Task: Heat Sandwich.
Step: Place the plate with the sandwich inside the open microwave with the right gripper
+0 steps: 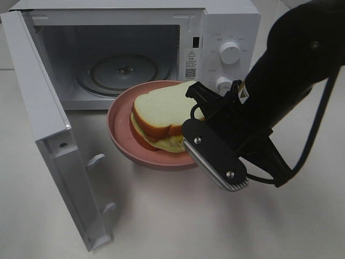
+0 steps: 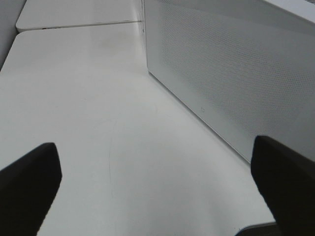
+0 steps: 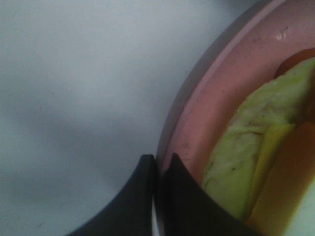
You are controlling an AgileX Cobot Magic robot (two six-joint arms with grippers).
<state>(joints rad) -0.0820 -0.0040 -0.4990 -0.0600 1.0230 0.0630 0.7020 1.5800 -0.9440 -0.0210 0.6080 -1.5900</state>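
Observation:
The sandwich [image 1: 161,116], thick white bread with a brown crust and a pale yellow-green filling, lies on a round pink plate [image 1: 119,129]. The plate sits just in front of the open microwave [image 1: 232,24], its far rim overlapping the opening's lower edge. My right gripper [image 1: 193,148] is shut on the plate's right rim. The right wrist view shows both fingers [image 3: 142,206] pinching the rim [image 3: 197,113], with the filling [image 3: 236,162] beside them. My left gripper [image 2: 157,196] is open and empty over the bare table, beside the microwave's perforated side wall [image 2: 231,73]. It is out of the exterior view.
The microwave door [image 1: 48,135] stands swung open to the left. The glass turntable [image 1: 124,70] inside carries nothing. The control knobs [image 1: 230,52] are on the right panel. The white table [image 1: 178,216] spreads in front.

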